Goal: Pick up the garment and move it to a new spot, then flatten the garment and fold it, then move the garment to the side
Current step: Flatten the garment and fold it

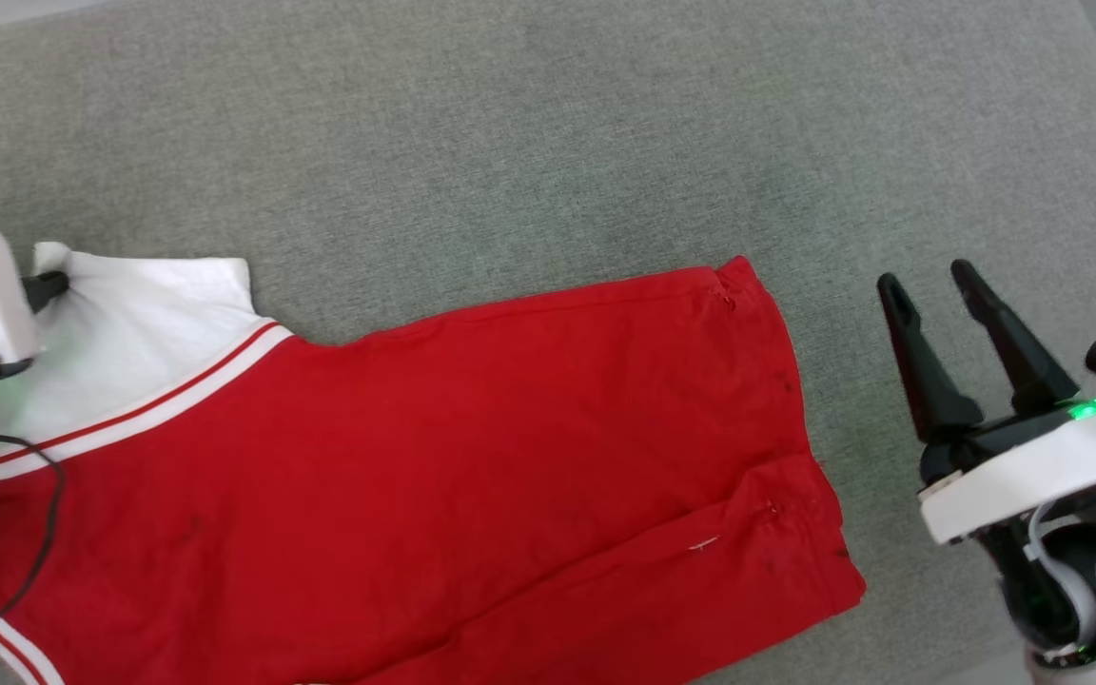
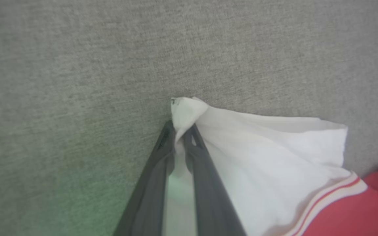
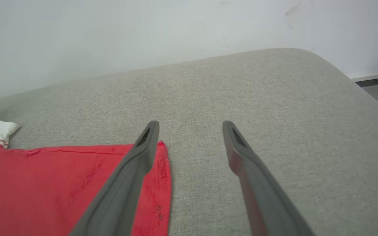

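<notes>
I count one garment (image 1: 415,457), one grey table (image 1: 548,143) under it. Two grippers on my rig: left gripper (image 2: 180,129), right gripper (image 1: 927,279). Two dark fingers (image 3: 133,170) on each, four total. One green light (image 1: 1086,409) on right wrist.

The shirt (image 1: 434,457) is plain red with a white sleeve (image 1: 129,323) edged in red-and-white stripes, the table (image 1: 510,143) is flecked grey cloth, and the right tool (image 1: 927,279) is black with a green light.
</notes>
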Robot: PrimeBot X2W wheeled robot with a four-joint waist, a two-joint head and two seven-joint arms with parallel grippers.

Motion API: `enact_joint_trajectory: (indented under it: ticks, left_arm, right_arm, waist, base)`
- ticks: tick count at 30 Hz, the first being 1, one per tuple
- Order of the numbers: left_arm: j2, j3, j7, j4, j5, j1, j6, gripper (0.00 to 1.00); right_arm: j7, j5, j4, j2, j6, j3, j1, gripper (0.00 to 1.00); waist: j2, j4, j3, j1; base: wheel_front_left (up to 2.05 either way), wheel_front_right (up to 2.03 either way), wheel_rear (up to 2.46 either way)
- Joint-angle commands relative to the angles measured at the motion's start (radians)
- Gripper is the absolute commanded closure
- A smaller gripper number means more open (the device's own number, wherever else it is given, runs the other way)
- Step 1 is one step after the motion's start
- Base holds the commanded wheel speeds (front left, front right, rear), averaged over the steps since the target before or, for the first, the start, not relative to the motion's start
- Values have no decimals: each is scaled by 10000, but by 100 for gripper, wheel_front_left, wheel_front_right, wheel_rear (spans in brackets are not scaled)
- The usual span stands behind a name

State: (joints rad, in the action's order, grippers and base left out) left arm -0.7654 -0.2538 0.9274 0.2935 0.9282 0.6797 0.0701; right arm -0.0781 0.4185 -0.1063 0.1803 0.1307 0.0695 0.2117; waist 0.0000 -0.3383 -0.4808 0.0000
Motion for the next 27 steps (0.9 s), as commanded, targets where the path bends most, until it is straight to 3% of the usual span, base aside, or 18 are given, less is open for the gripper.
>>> enact_joint_trajectory:
  ticks: [1, 8, 15, 27]
  left_arm:
    - [555, -415, 37, 341, 56, -727, 35, 100]
    - [918, -421, -1118, 124, -394, -45, -218, 100]
    - [1381, -879, -1861, -561, -1047, 850, -526, 100]
    - [1667, -1108, -2483, -1525, -1319, 1160, -726, 100]
  right_arm:
    - [-134, 187, 94, 208, -2, -8, 289, 0]
    - [-1959, 1252, 1025, 936, -1, 195, 997, 0]
    - [-5075, 2026, 1646, 1646, -1, 282, 1794, 0]
    - [-8637, 1857, 2609, 1379, -2, 397, 2496, 0]
  waist:
    - [0, 84, 63, 0]
    - [0, 787, 445, 0]
    - [0, 1739, 240, 0]
    - [0, 2586, -305, 0]
  base:
    - [0, 0, 0]
    - [0, 0, 0]
    - [0, 0, 0]
    - [0, 0, 0]
